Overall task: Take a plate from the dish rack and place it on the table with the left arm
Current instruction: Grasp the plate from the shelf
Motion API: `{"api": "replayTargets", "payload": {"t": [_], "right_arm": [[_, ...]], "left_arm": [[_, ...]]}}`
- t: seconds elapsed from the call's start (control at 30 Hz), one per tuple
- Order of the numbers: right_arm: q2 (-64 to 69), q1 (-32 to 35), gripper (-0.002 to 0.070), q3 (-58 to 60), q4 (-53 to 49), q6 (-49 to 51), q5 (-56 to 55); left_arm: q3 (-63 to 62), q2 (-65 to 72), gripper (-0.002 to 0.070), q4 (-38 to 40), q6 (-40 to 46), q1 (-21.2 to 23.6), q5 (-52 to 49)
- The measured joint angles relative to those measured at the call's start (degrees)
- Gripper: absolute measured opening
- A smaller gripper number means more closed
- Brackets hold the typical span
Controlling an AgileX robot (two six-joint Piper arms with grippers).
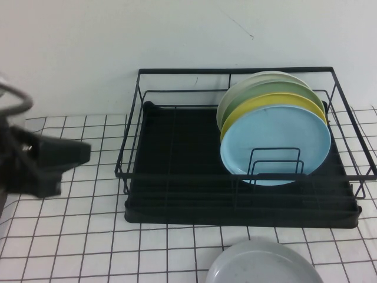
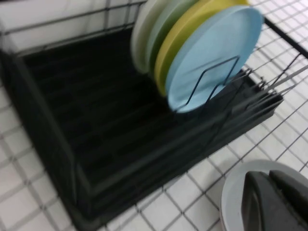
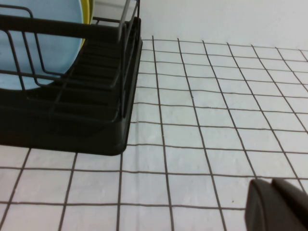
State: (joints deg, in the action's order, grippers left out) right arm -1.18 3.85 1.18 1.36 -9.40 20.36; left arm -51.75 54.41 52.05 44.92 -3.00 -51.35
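Note:
The light blue plate (image 1: 275, 141) stands upright at the front of a row of plates in the right half of the black wire dish rack (image 1: 235, 215). It also shows in the left wrist view (image 2: 211, 57) and at the edge of the right wrist view (image 3: 43, 29). My left gripper (image 1: 73, 154) hovers over the table (image 1: 70, 236), left of the rack and apart from it. In the left wrist view the left gripper (image 2: 265, 174) is shut and empty. My right gripper (image 3: 268, 182) is shut and empty, low over the table right of the rack (image 3: 72, 120).
Behind the blue plate stand a yellow plate (image 1: 259, 105), a green plate (image 1: 265, 89) and a pale plate (image 1: 232, 100). A grey plate (image 1: 265, 265) lies flat on the table in front of the rack. The rack's left half holds no plates. A white wall stands behind.

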Motion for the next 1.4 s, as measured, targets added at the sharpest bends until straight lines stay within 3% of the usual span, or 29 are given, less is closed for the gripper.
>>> {"api": "replayTargets", "payload": {"t": [0.47,0.6,0.73,0.83,1.1,1.4], "right_arm": [[0.0,0.0,-0.0001,0.0,0.0,0.0,0.0],[0.0,0.0,-0.0001,0.0,0.0,0.0,0.0],[0.0,0.0,-0.0001,0.0,0.0,0.0,0.0],[0.0,0.0,-0.0001,0.0,0.0,0.0,0.0],[0.0,0.0,-0.0001,0.0,0.0,0.0,0.0],[0.0,0.0,-0.0001,0.0,0.0,0.0,0.0]], "left_arm": [[-33.4,38.8,0.0011,1.6,18.0,-16.5,-2.8],[-42.4,47.4,0.0142,1.3,22.1,-18.5,-6.8],[-49.2,53.8,0.0347,1.2,23.7,-20.0,-7.4],[-52.7,57.1,0.0399,1.0,27.4,-20.8,-7.4],[-55.0,61.5,0.0419,1.1,34.8,-23.5,-5.4],[-55.0,63.8,0.0401,1.8,36.0,-23.5,-3.5]]}}
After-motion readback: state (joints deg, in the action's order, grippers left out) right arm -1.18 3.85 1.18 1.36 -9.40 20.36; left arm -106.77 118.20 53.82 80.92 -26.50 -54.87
